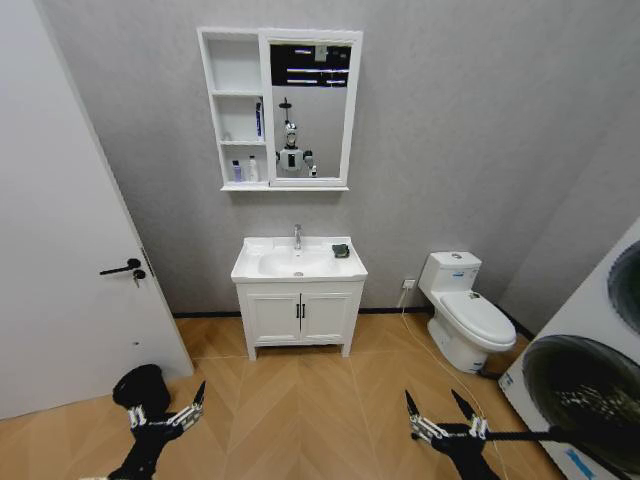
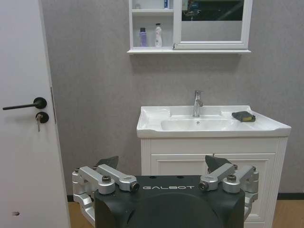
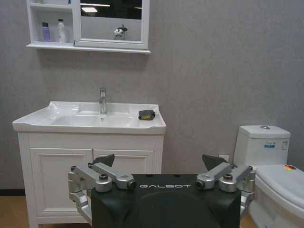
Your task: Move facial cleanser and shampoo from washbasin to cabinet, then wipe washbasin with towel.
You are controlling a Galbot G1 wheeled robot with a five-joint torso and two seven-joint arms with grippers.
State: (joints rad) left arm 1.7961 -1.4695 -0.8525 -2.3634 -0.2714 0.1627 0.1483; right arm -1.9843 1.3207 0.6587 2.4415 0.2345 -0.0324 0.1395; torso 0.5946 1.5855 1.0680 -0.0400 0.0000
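Note:
The white washbasin [image 1: 255, 268] tops a vanity at the far wall, with the dark folded towel [image 1: 341, 250] on its right rim beside the faucet. Above it hangs the cabinet [image 1: 235, 65]. Its lowest shelf holds a purple bottle [image 1: 237, 171] and a white bottle [image 1: 253, 169], and its middle shelf holds a blue tube [image 1: 258, 120]. I cannot tell which of these is the shampoo or the facial cleanser. My left gripper [image 1: 167, 405] and right gripper [image 1: 433, 400] hang open and empty over the floor, well short of the vanity. The towel [image 2: 243, 116] [image 3: 147, 114] lies flat.
A white door [image 1: 60, 250] with a black handle stands at the left. A toilet [image 1: 465, 310] sits right of the vanity, and a washing machine [image 1: 590, 390] is close on my right. Wooden floor [image 1: 300, 400] stretches between me and the vanity.

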